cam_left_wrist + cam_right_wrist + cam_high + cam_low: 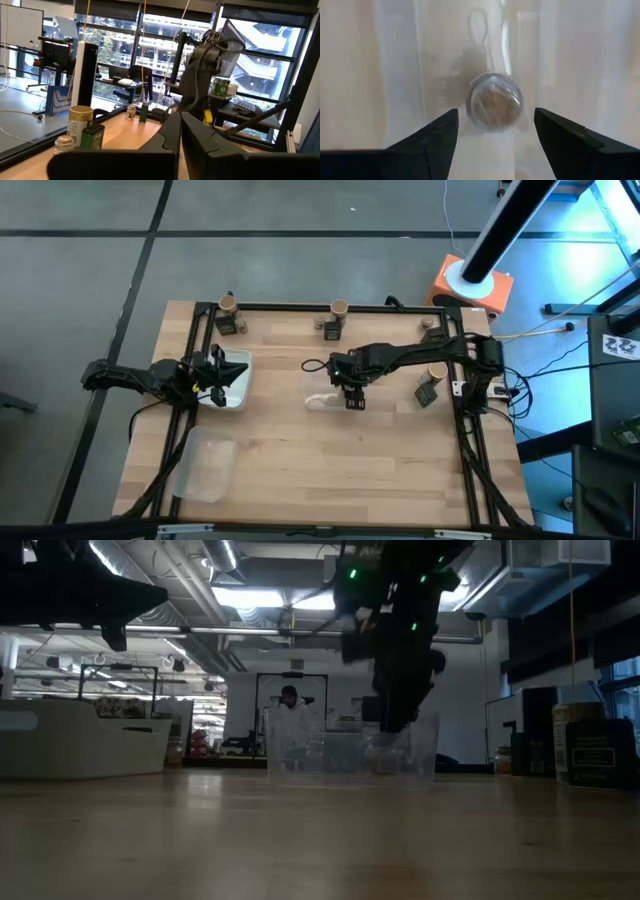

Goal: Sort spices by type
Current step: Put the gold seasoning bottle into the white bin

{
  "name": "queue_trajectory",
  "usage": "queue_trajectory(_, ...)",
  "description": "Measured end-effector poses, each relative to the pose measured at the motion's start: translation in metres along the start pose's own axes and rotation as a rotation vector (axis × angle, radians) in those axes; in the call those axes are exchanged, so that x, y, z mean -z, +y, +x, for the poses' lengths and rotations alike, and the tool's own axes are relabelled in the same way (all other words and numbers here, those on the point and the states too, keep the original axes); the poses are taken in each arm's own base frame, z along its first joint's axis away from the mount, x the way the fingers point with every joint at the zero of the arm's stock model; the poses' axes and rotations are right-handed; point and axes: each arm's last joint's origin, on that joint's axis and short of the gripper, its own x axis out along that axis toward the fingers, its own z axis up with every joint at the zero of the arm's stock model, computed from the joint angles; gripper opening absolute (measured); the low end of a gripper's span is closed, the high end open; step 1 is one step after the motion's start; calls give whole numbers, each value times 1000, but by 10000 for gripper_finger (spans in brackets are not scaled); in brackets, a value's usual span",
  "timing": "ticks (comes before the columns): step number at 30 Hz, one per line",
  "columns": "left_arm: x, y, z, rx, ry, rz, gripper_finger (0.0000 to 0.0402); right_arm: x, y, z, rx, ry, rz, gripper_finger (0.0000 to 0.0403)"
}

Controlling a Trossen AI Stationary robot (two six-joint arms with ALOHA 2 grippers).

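- Right hand [353, 402] hangs over the clear tray [322, 397] mid-surface, fingers [427, 140] spread wide, gripping nothing.
- Directly below it, a squat round jar [494, 101] sits inside that tray, clear of both fingers.
- Left hand [222, 372] is parked at the left edge of the surface [330, 470] over a white tray [240, 385], fingers pressed together, empty.
- Along the far edge: a tan-topped jar [228, 304] beside a dark packet [226, 326], and another jar [339, 307].
- A third tan-topped jar [437, 371] and packet [428, 393] stand near the right edge.
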Motion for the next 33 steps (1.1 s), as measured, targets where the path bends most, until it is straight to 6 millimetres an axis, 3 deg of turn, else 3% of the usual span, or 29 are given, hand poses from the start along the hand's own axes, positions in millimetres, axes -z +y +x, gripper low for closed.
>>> queue_trajectory(9,-3,1,0,-30,-30,7,5,22,-1,-79,6,-150,4,260)
queue_trajectory(13,-3,2,0,-84,-35,5,17,40,-1,-95,12,-274,8,260)
queue_trajectory(18,-4,4,0,-137,-37,-10,82,70,0,-92,19,-404,18,260)
queue_trajectory(24,-18,6,2,-255,-40,38,180,101,2,-79,22,-509,76,260)
queue_trajectory(29,-38,9,10,-422,51,89,240,112,2,-75,51,-540,105,260)
queue_trajectory(33,-58,11,21,-547,96,120,264,113,1,-72,66,-551,110,260)
